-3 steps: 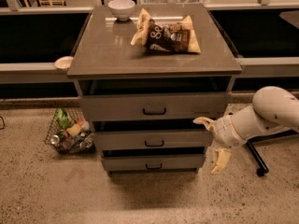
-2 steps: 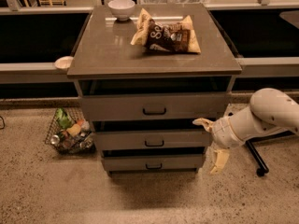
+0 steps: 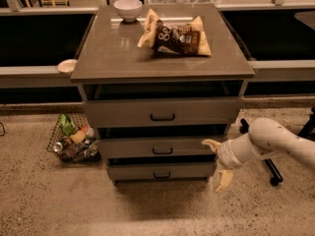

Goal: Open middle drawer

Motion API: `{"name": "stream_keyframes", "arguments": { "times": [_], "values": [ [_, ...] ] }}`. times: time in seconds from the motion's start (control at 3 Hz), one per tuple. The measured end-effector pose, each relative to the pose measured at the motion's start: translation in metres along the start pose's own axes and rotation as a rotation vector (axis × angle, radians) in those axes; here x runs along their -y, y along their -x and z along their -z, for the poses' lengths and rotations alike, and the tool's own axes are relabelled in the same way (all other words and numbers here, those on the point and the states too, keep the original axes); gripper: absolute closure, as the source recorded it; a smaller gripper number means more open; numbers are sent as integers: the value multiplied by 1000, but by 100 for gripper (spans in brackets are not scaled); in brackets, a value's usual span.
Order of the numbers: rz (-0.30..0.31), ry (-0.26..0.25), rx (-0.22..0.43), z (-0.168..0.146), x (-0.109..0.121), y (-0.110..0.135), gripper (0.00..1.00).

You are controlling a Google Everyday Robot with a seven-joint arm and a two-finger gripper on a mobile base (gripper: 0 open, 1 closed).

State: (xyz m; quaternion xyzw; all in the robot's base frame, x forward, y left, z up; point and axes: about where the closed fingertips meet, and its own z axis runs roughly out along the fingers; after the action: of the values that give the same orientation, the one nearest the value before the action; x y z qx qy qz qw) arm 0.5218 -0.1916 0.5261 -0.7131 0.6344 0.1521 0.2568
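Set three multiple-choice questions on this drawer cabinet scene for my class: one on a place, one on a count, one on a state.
1. Where is the tool?
A) over the white bowl
B) just right of the middle drawer
C) in the wire basket

2. How many drawer fronts does the cabinet have?
A) three
B) two
C) five

3. How are the tool's fingers?
A) shut on a handle
B) shut on a snack bag
C) open, holding nothing

Answers:
1 B, it hangs off that drawer's right end.
2 A, three fronts are stacked under the top.
3 C, the two fingers are spread apart with nothing between them.
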Motion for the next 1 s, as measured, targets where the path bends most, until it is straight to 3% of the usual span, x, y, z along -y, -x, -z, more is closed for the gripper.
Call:
{"name": "stream_keyframes", "arguments": {
  "times": [0.33, 0.67, 1.0],
  "values": [
    [16, -20, -12, -32, 13, -25, 0],
    [74, -40, -6, -84, 71, -53, 0],
    [74, -47, -5, -84, 75, -53, 0]
  ]
}}
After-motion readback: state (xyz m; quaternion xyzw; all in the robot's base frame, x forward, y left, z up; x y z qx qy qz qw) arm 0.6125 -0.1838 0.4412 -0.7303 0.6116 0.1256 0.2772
